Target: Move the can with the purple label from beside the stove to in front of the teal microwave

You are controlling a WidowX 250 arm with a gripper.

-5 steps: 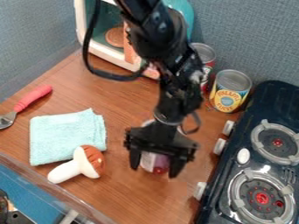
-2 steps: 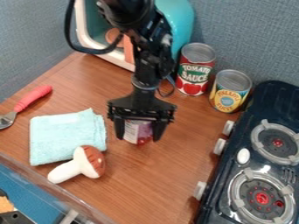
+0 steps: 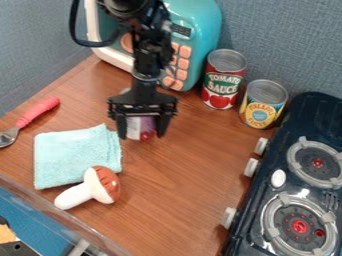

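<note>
Toward the far-left part of the wooden tabletop (image 3: 180,200), between the folded pale teal towel (image 3: 73,155) and the teal toy microwave (image 3: 196,30), the black gripper (image 3: 141,136) hangs with its fingers closed on either side of a small labelled container (image 3: 139,128), white with purple and red. The container has travelled with the gripper: it was nearer the middle of the tabletop, closer to the stove's knobs, and has come away from them toward the microwave. That shared path suggests a firm grip, and that the work is at the carrying stage, with the release not yet made. Whether the container's base touches the wood or is slightly raised, I cannot tell

The other things have kept their places. A red tomato sauce can (image 3: 220,85) and a yellow-labelled can (image 3: 262,105) stand upright beside each other near the far edge, to the right of the microwave. The black toy stove (image 3: 267,195) lies along the right edge. Near the left edge is a red-handled utensil (image 3: 33,114), and a brown-and-white toy mushroom (image 3: 90,189) lies at the towel's near right corner, well apart from the container
</note>
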